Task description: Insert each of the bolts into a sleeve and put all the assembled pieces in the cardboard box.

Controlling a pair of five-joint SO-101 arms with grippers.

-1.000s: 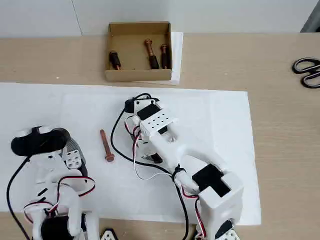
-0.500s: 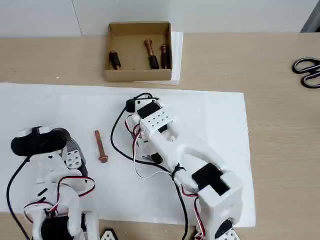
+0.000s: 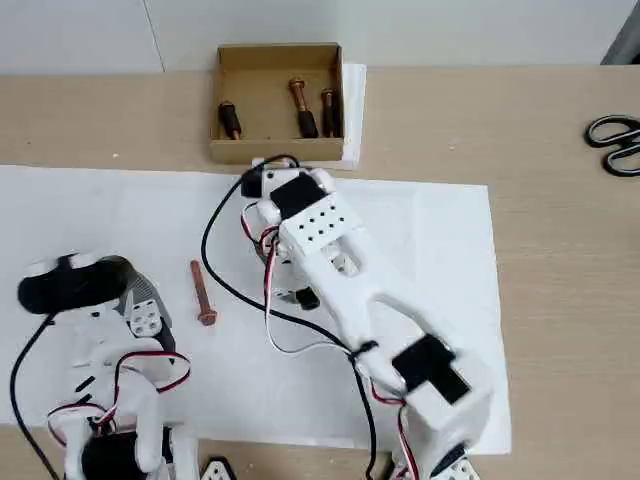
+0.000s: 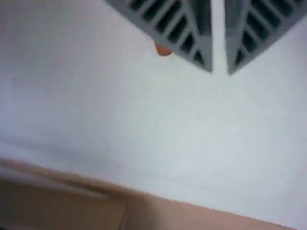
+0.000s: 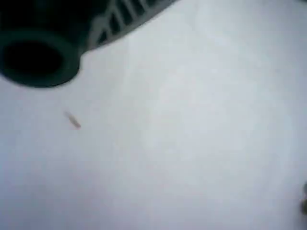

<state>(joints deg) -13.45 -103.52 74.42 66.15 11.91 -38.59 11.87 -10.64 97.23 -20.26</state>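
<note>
Stretched farther forward than half a second ago, my right arm (image 3: pixel 340 270) now lies long across the white paper (image 3: pixel 450 300), its wrist close to the front wall of the cardboard box (image 3: pixel 275 152). The paper itself slid a little toward my left arm (image 3: pixel 75 285) a second ago and has lain still since. It carried the loose bolt (image 3: pixel 200 292) with it, and the bolt has not stirred again. My right gripper (image 3: pixel 296 296) hangs under the arm with the black sleeve (image 5: pixel 36 57) pressed against its ribbed jaw, open end showing, so I take it to be clamped on the sleeve. My left gripper (image 4: pixel 220 71) hovers low over the paper with its jaws narrow, only a slit between them and nothing in it, and a speck of copper peeps out just beside one jaw. I judge that to be the bolt, near but not grasped. Three assembled pieces (image 3: pixel 301 105) already lie in the box, so this bolt looks like the last one. The reach has taken the sleeve no nearer to it, and I reckon the left side must first lift the bolt before the two can meet. The table (image 3: pixel 560 260) is pale wood, bare beyond the paper. The box stands at the far edge of the paper on a second small white sheet (image 3: pixel 353 110). A plain white wall (image 3: pixel 450 30) closes the back, and a pair of scissors (image 3: pixel 615 145) lies well apart, out past my right arm.
</note>
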